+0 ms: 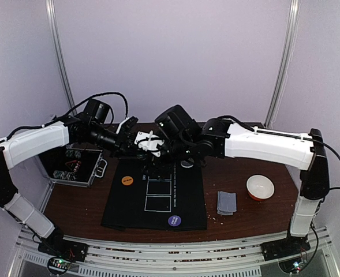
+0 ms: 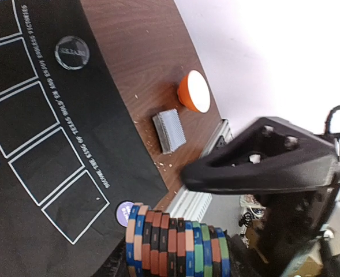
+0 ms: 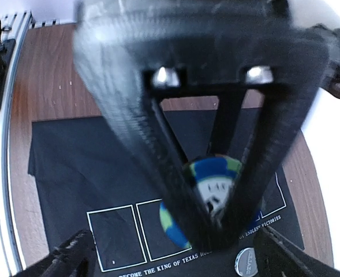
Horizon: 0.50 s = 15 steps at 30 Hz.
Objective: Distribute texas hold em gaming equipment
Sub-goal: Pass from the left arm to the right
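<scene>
The left gripper [image 2: 175, 257] pinches a tight row of round poker chips [image 2: 175, 235], pressed face to face like a roll of coins, their ridged rims banded in blue, salmon-orange, black and green. It holds them in the air over the far end of the black cloth mat [image 2: 48, 190] printed with white card boxes. The right gripper [image 3: 171, 236] hangs with its fingers spread wide, and the roll lies straight ahead of it. Its wrist view looks through the left arm's black open-frame finger [image 3: 123, 86] at the flat blue-and-green end chip [image 3: 213, 193], so the roll's long axis points roughly at that gripper rather than across it. By my reading the right arm, nose to nose with the left, is the one placed to take chips off, and it would have to close across the rims, not the faces. Three flat discs lie on the mat, a purple one [image 2: 125, 212], an orange one and a black-silver one [image 2: 72, 52]. A ribbed grey stack of playing cards [image 2: 170, 131] rests on the brown wood-grain table [image 2: 141, 46], near a glossy white bowl with orange outside [image 2: 194, 92].
</scene>
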### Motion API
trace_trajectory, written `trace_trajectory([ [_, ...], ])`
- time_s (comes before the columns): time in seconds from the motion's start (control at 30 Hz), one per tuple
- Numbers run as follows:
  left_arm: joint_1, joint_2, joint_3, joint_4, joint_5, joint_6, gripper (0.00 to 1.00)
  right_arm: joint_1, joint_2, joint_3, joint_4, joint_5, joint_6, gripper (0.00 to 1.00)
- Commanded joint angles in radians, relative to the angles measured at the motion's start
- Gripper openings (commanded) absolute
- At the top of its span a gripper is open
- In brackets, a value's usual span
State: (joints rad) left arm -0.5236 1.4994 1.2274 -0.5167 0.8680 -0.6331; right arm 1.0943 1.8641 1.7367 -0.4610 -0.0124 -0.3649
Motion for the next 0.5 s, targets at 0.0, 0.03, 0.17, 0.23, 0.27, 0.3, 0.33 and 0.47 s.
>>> trace_trajectory([
  [0.0, -0.007, -0.042, -0.035, 0.134, 0.089, -0.054, 0.0, -0.002, 0.006, 0.013, 0.087, -0.004, -0.042, 0.85],
  [0.03, -0.008, -0.044, -0.046, 0.141, 0.095, -0.061, 0.0, -0.002, 0.01, 0.012, 0.106, -0.001, -0.038, 0.8],
  [0.17, -0.007, -0.05, -0.07, 0.146, 0.101, -0.068, 0.0, -0.004, 0.024, 0.012, 0.151, -0.001, -0.033, 0.77],
  [0.23, -0.007, -0.055, -0.074, 0.149, 0.105, -0.067, 0.0, -0.006, 0.032, 0.011, 0.152, -0.006, -0.035, 0.73],
  [0.27, -0.008, -0.057, -0.075, 0.149, 0.107, -0.067, 0.0, -0.008, 0.038, 0.011, 0.15, -0.006, -0.037, 0.7],
  [0.3, -0.008, -0.059, -0.075, 0.149, 0.108, -0.067, 0.0, -0.009, 0.044, 0.012, 0.148, -0.006, -0.038, 0.67],
  [0.33, -0.007, -0.061, -0.075, 0.149, 0.109, -0.067, 0.0, -0.009, 0.048, 0.014, 0.143, -0.007, -0.042, 0.65],
  [0.47, -0.008, -0.064, -0.078, 0.149, 0.113, -0.067, 0.0, -0.009, 0.059, 0.021, 0.14, 0.003, -0.057, 0.62],
])
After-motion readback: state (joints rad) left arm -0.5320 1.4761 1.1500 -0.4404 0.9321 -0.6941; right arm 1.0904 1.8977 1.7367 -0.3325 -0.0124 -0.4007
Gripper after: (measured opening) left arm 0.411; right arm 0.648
